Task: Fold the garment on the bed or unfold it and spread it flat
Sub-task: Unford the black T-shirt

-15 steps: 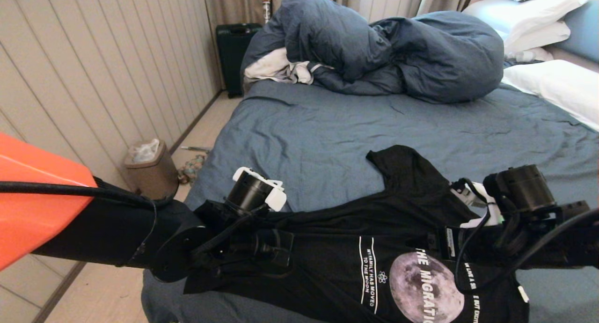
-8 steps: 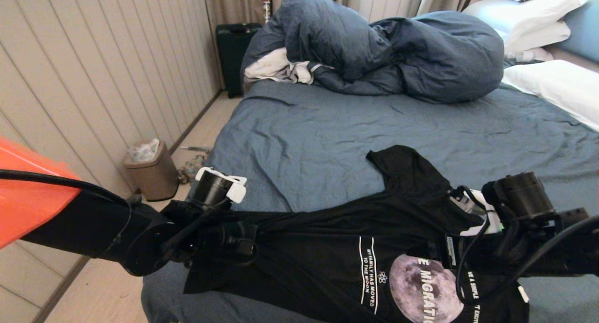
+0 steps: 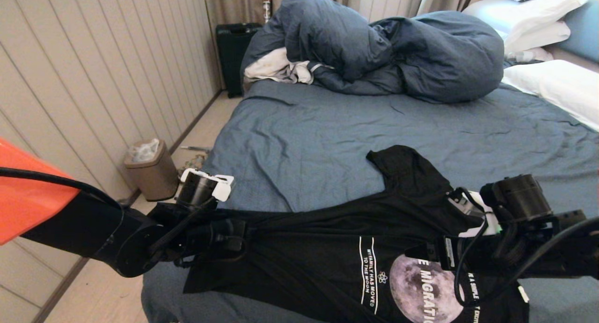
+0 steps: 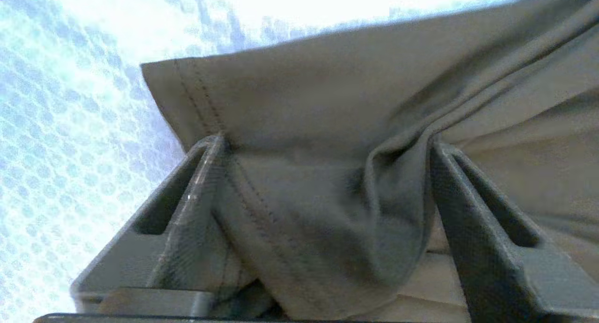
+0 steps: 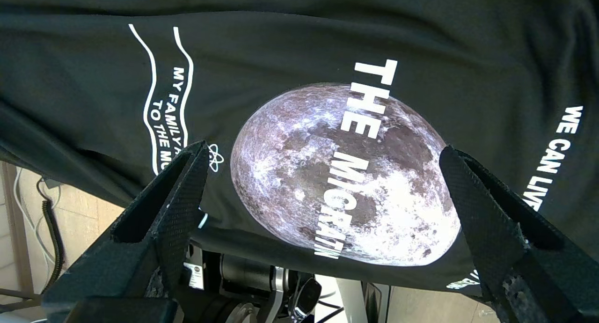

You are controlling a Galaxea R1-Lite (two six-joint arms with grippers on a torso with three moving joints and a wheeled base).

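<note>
The black T-shirt lies print-up at the near edge of the bed, with its moon print and white lettering showing. One sleeve points up the bed. My left gripper is at the shirt's left side. Its fingers stand wide apart, and a bunched, stitched hem of the shirt lies between them. The fabric runs taut from there towards the middle. My right gripper hovers open over the moon print, holding nothing; in the head view this right gripper is at the lower right.
A puffy slate-blue duvet is heaped at the far end, with a small white-grey cloth beside it. White pillows lie at the right. Left of the bed are a bin, a black suitcase and the panelled wall.
My left gripper has moved left towards the bed's edge, and the shirt's left side has stretched out with it. The right arm has barely moved.
</note>
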